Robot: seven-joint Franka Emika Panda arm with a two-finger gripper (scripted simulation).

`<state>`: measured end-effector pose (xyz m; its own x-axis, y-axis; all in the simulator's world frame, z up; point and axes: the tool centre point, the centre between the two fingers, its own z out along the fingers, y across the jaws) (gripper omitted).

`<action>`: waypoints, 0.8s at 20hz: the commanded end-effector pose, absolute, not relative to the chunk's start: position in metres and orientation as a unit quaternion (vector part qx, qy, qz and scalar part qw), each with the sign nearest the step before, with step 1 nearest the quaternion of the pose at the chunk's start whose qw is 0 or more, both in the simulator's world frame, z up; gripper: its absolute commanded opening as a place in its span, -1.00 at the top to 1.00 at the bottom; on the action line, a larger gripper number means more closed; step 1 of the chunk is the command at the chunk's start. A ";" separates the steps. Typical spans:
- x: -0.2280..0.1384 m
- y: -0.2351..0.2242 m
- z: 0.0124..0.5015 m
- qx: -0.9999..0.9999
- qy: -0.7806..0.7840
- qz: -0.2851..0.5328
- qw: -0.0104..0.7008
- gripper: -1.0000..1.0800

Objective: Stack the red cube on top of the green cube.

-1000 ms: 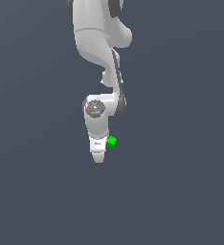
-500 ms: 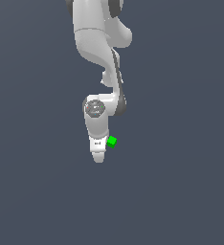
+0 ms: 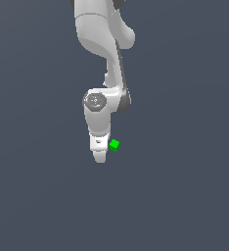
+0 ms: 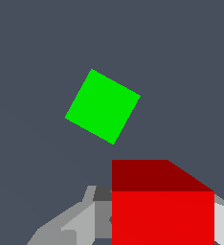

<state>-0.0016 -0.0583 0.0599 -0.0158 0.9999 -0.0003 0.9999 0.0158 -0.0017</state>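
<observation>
In the wrist view the red cube [image 4: 162, 215] sits between my fingers [image 4: 78, 224], which close against its sides. The green cube [image 4: 103, 106] lies on the grey floor a short way beyond it, turned at an angle and apart from the red cube. In the exterior view my gripper [image 3: 101, 157] points straight down, and the green cube [image 3: 114, 145] shows just to the exterior view's right of it, close to the fingers. The red cube is hidden behind the hand in the exterior view.
A plain dark grey floor [image 3: 185, 196] lies all around. The white arm [image 3: 104, 59] comes down from above, over the gripper.
</observation>
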 end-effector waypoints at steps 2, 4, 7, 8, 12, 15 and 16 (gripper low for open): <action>-0.001 -0.058 0.085 -0.701 -0.713 0.000 0.000 1.00; -0.001 -0.058 0.097 -0.701 -0.713 0.000 0.000 1.00; -0.001 -0.058 0.111 -0.701 -0.713 0.000 0.000 1.00; -0.001 -0.058 0.114 -0.701 -0.713 0.000 0.000 1.00; -0.001 -0.058 0.120 -0.701 -0.713 0.000 0.000 1.00; -0.001 -0.057 0.117 -0.701 -0.713 0.000 0.000 1.00; -0.002 -0.056 0.116 -0.701 -0.713 0.000 0.000 1.00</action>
<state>-0.0012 -0.0573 0.1171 -0.0155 0.9999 -0.0004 0.9999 0.0155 0.0008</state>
